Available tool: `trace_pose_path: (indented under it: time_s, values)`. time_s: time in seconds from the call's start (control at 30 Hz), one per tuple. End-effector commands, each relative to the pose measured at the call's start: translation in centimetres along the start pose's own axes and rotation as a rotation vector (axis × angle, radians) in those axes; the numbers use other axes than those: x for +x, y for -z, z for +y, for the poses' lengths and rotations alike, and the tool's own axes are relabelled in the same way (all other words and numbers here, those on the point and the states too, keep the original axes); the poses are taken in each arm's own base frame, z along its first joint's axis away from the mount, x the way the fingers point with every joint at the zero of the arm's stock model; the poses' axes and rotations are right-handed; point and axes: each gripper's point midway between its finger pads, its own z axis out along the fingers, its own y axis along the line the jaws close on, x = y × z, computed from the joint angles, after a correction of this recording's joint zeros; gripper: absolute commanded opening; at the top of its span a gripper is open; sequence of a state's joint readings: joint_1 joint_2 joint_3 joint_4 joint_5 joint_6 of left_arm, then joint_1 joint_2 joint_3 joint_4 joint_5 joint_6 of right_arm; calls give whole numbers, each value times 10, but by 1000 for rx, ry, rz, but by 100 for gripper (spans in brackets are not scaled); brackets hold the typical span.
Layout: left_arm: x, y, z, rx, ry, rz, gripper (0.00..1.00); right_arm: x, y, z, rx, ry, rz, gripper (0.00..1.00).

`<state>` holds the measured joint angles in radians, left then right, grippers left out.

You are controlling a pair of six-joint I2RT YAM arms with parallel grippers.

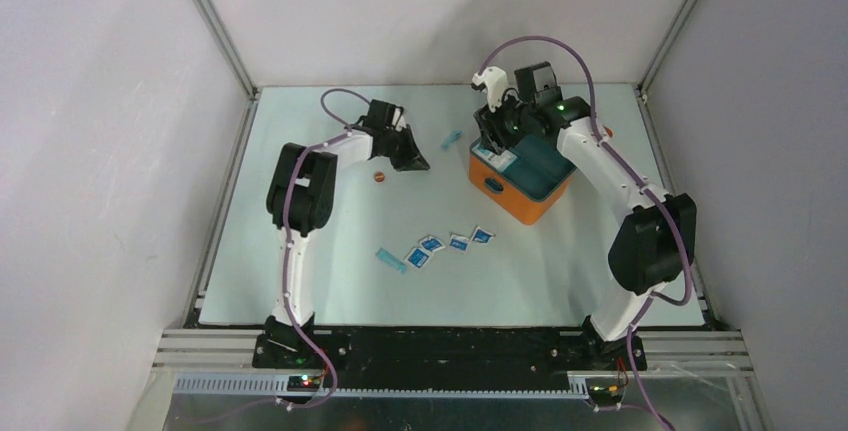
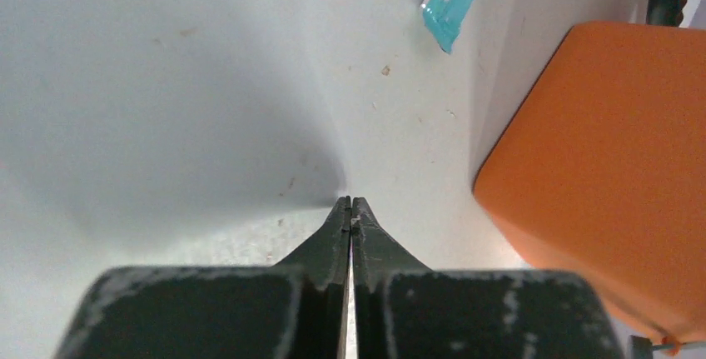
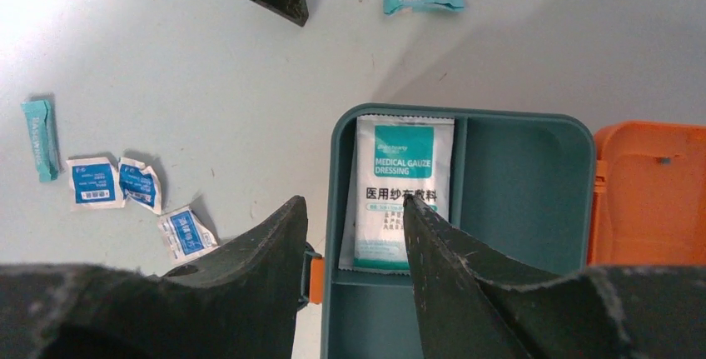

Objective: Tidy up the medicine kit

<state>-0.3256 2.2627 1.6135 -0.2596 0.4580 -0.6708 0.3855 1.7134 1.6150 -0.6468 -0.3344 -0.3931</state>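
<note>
Top external: medicine kit point(image 1: 520, 189) sits at approx 2–3 o'clock of the table point(image 1: 330, 291) centre. R gripper point(image 1: 492, 141) hangs over the kit's 10 o'clock corner. L gripper point(image 1: 422, 164) is low near the table at approx 10 o'clock of centre, well apart from the kit. A small round brownish thing point(image 1: 378, 177) lies just beside it at 8 o'clock; too small to tell what it is. Four blue-white sachets point(image 1: 450, 244) lie in a loose row at 6 o'clock. One teal stick packet point(image 1: 390, 259) is at the row's 8 o'clock end, another lies at 10 o'clock of the kit.

Right wrist: fingers spread fairly wide w/ nothing btwn them, above the teal tray point(image 3: 516, 176). A gauze dressing packet point(image 3: 402, 188) lies flat in the tray's 10 o'clock compartment. The orange lid point(image 3: 649, 192) lies open at 3 o'clock.

Left wrist: fingers pressed together, gripping nothing.
</note>
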Motion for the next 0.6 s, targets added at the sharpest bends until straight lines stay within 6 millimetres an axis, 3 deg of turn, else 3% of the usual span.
trace_pose_path:
  time_s: [0.0, 0.03, 0.1, 0.17, 0.33, 0.57]
  values:
    - [-38, 40, -35, 93, -172, -107, 20, -22, -5, -1, -15, 26, -57, 51]
    - [-48, 42, -44, 105, -202, -136, 30, -22, -6, 0, -17, 26, -57, 51]
    - [-73, 39, -59, 114, -271, -204, 62, -22, -7, 0, -20, 24, -56, 51]
    - [-87, 29, -66, 110, -306, -237, 70, -20, -7, 1, -21, 23, -51, 51]
    - [-109, 3, -74, 98, -318, -287, 74, -15, -3, 1, -16, 27, -41, 51]
    - [-95, -26, -76, 86, -288, -264, 70, -8, 2, -1, 5, 37, -29, 51]
